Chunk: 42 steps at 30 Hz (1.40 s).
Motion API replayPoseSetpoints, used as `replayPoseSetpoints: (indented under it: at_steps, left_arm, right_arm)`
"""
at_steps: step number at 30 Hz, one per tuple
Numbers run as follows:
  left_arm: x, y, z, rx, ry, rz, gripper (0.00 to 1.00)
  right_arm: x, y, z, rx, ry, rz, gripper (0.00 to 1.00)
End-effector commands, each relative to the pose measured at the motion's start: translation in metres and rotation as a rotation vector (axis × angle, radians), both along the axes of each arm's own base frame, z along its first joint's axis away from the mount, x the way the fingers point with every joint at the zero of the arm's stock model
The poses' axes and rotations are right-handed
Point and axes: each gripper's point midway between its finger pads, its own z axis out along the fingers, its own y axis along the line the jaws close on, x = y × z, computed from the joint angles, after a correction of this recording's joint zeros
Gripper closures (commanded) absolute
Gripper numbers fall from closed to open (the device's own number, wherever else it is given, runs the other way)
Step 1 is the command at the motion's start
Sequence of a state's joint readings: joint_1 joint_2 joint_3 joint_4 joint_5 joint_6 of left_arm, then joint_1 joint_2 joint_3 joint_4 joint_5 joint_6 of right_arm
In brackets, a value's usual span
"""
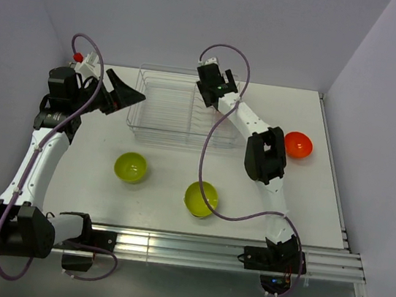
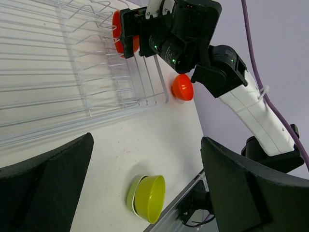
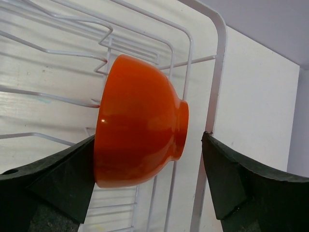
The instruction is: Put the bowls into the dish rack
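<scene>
I had the right gripper (image 3: 147, 145) spread around the orange bowl (image 3: 140, 125). The bowl sat on edge in the far right corner of the dish rack (image 1: 160, 110), where the prongs propped it up. One finger stood clear of its foot, so nothing was gripped. The left gripper (image 2: 147, 140) hung wide open and empty, left of the rack. Three green bowls (image 1: 130, 166) and a second orange bowl (image 1: 297, 143) lay outside it.

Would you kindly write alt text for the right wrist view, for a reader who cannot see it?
An orange bowl stands on edge among the wire prongs of the rack, between the right gripper's open fingers; the white table lies beyond.
</scene>
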State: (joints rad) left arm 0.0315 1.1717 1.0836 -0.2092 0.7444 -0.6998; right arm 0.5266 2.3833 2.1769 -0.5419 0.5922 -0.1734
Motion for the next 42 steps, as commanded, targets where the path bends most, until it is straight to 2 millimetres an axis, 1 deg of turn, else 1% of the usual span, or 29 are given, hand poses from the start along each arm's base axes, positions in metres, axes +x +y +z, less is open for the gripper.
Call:
replayPoseSetpoints:
  at_steps: [1, 2, 7, 10, 15, 18, 21, 28, 33, 39, 42]
  left_arm:
    - [-0.001, -0.001, 0.011, -0.005, -0.028, -0.015, 0.00]
    - [-0.001, 0.000, 0.011, -0.005, -0.027, -0.013, 0.00]
    - [-0.001, 0.000, 0.010, -0.005, -0.024, -0.010, 0.01]
    - [-0.001, 0.001, 0.011, -0.006, -0.027, -0.010, 0.01]
    - [-0.002, 0.000, 0.010, -0.011, -0.027, -0.012, 0.01]
    - [-0.001, 0.001, 0.008, -0.015, -0.023, -0.011, 0.00]
    - [0.000, 0.001, 0.008, -0.014, -0.024, -0.012, 0.01]
    - [-0.002, 0.000, 0.010, -0.018, -0.030, -0.018, 0.01]
    - [-0.002, 0.000, 0.011, -0.017, -0.033, -0.016, 0.00]
    - [-0.002, 0.000, 0.013, -0.019, -0.035, -0.019, 0.01]
    - [-0.003, 0.001, 0.013, -0.020, -0.036, -0.019, 0.01]
  right_arm:
    - [-0.002, 0.021, 0.028, 0.106, -0.027, 0.045, 0.10]
    - [-0.003, 0.026, 0.029, 0.129, -0.019, 0.065, 0.09]
    - [-0.009, 0.037, 0.028, 0.161, 0.016, 0.120, 0.05]
    - [-0.011, 0.039, 0.025, 0.151, 0.022, 0.125, 0.04]
    - [-0.008, 0.034, 0.035, 0.147, -0.018, 0.095, 0.03]
    - [-0.009, 0.035, 0.041, 0.158, -0.026, 0.099, 0.03]
    - [-0.011, 0.040, 0.047, 0.176, -0.024, 0.116, 0.03]
    - [-0.018, 0.054, 0.052, 0.192, -0.013, 0.163, 0.02]
    - [-0.023, 0.065, 0.053, 0.218, 0.000, 0.190, 0.02]
    - [-0.028, 0.078, 0.046, 0.258, 0.043, 0.221, 0.02]
    - [-0.029, 0.079, 0.043, 0.267, 0.055, 0.220, 0.02]
